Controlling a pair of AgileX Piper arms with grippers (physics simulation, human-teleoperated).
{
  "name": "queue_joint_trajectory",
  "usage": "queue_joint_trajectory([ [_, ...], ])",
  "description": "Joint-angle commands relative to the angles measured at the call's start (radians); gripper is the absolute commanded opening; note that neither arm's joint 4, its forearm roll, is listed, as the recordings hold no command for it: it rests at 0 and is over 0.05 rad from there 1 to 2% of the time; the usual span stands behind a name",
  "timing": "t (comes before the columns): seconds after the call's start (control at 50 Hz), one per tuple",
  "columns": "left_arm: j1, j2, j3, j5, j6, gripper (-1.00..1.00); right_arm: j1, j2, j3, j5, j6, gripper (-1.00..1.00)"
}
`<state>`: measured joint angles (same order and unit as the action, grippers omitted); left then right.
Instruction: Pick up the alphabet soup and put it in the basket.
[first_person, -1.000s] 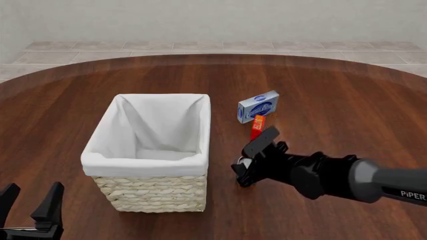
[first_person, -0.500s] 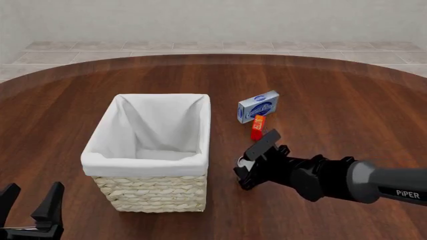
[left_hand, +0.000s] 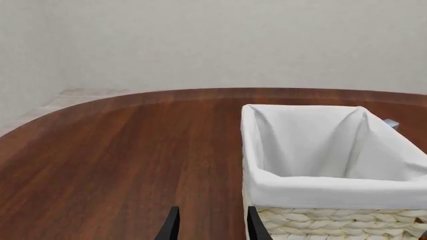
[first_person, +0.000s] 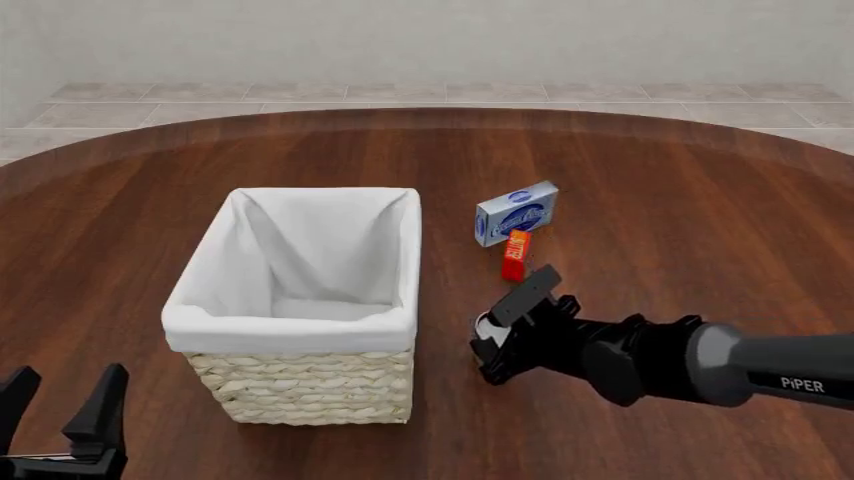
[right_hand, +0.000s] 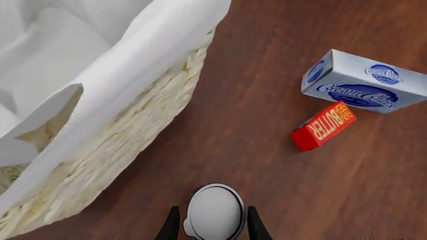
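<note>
Right gripper (first_person: 497, 338) sits low at the table, fingers either side of the alphabet soup (right_hand: 214, 212). From the right wrist cam I see the can's silver top sitting btwn the two finger tips, upright on the wood. Fingers look just beside the can's sides, but I can't tell whether they're pressing yet, so clamp state is unclear to me. I've come at it from the side w/ the wrist angled down, I think so the fingers straddle the can's body rather than its lid.

Can stands near the basket (first_person: 287, 325), off its right front corner, apart from the wicker. Basket's white lining is folded over the rim, nothing visible inside it.

Left gripper (first_person: 60, 420) is parked at the near left edge, fingers apart, holding nothing; left wrist cam just shows the basket's side and bare wood. It's out of the way.

Other stuff: cream cheese box (first_person: 517, 212) and the small red butter box (first_person: 515, 254) lie farther out, beyond the can, butter just beside the cream cheese. Both well clear of my fingers, so no snag for the grasp itself.

What stands in the way, by my guess: the basket wall. It's tall vs. the can, so the lift has to clear the rim before I swing left.
</note>
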<state>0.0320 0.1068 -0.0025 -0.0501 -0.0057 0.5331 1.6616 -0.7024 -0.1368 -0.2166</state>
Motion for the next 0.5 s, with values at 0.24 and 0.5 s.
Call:
queue_joint_trajectory([
  [0.24, 0.0, -0.001, 0.0, 0.0, -0.002, 1.0, -0.01, 0.022, 0.005, -0.013, -0.005, 1.0],
  [0.5, 0.001, 0.003, 0.0, -0.002, -0.001, 1.0, 0.0, 0.044, 0.008, -0.025, -0.002, 1.0],
])
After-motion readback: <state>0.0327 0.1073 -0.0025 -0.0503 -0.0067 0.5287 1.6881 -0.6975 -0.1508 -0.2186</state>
